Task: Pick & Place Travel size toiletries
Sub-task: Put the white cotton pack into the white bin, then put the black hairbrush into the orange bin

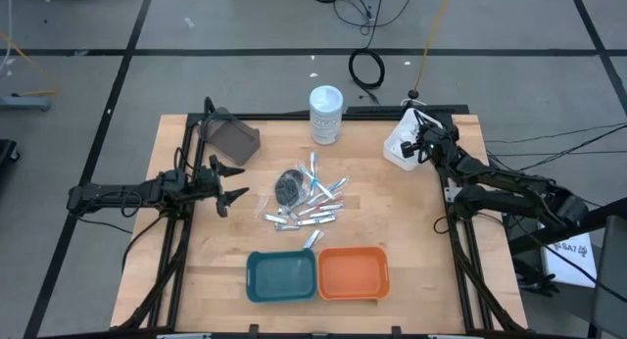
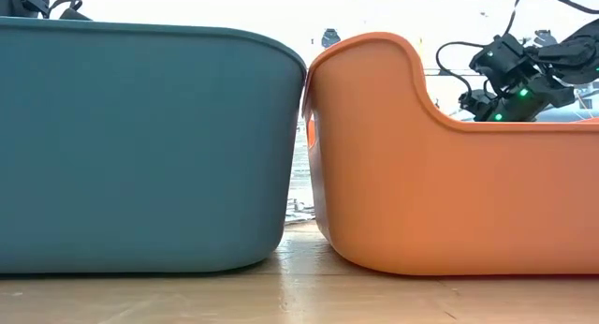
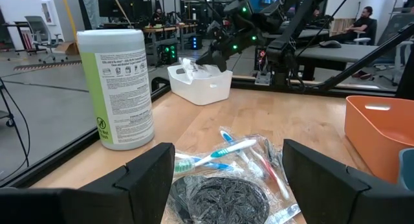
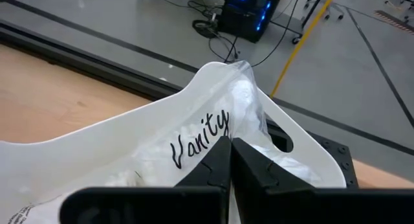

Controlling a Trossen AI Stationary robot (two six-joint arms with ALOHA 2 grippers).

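Nearest you, at the front edge of the worktop [image 1: 206,270], a teal tray [image 1: 281,276] and an orange tray [image 1: 353,273] sit side by side, their walls touching; in the low view they fill almost the whole frame.

Just behind the trays, near the middle of the worktop, you have the pile of toiletries [image 1: 306,202]: slim silver-white sticks fanned out, a dark round bundle [image 1: 289,186] on the pile's left side, and clear-wrapped toothbrushes [image 3: 223,151] with blue and white handles. None of it lies in either tray.

Your left tool [image 1: 231,182] hovers well above the worktop at the left of the pile, its fingers [image 3: 147,180] spread wide and released, with the dark bundle and the wrapped toothbrushes showing between them in the left wrist view. It grips nothing.

Farther back, a tall white-lidded jar [image 1: 326,115] with a green and white label stands upright near the rear edge. A dark scoop-like bin [image 1: 231,138] lies at the rear left.

At the far right corner, your right tool [image 1: 419,143] is clenched tight, fingers pressed together, poised over a white bin [image 1: 402,146] that holds a clear-wrapped packet with the word "Vanity".
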